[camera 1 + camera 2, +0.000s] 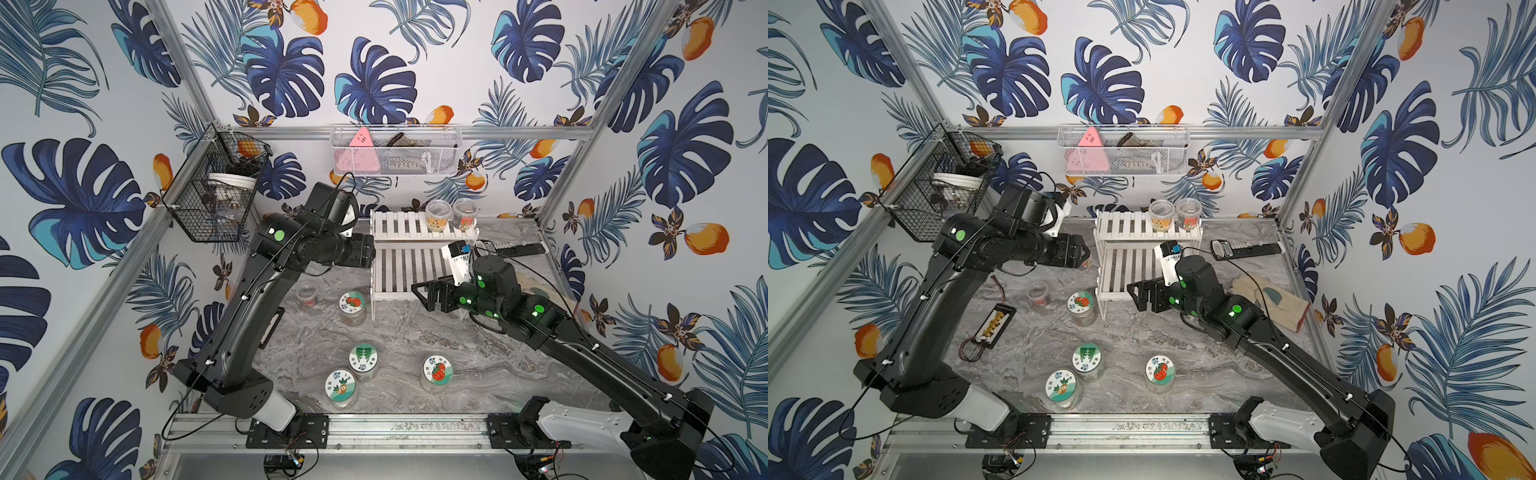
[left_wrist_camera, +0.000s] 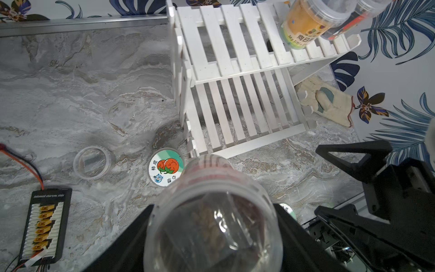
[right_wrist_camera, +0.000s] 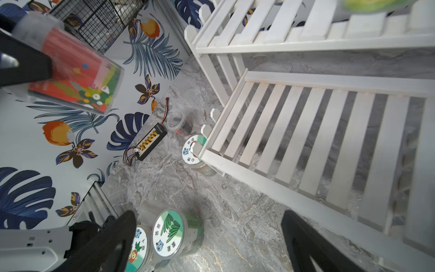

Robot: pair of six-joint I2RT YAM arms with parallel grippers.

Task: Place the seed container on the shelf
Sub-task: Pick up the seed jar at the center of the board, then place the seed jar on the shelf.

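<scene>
a grey marbled tabletop [image 1: 415, 340] sits inside walls [image 1: 83, 124] papered with blue leaves and orange fruit. at the back of it stands the shelf [image 1: 399, 227], a small white slatted rack with two steps. two clear jars [image 1: 437, 216] stand on the right end of its upper step. the left gripper [image 2: 211, 212] is clamped on the seed container [image 3: 75, 75], a clear tub with a red flowered label, and holds it in the air just off the shelf's left end, above the tabletop. the right gripper [image 1: 421, 297] hovers at the front edge of the lower step, its jaws wide apart and holding nothing. four lidded jars [image 1: 363, 361] with picture lids and an open clear cup [image 1: 307, 293] stand on the tabletop in front of the shelf. a work glove [image 1: 1271, 301] lies to the shelf's right.
</scene>
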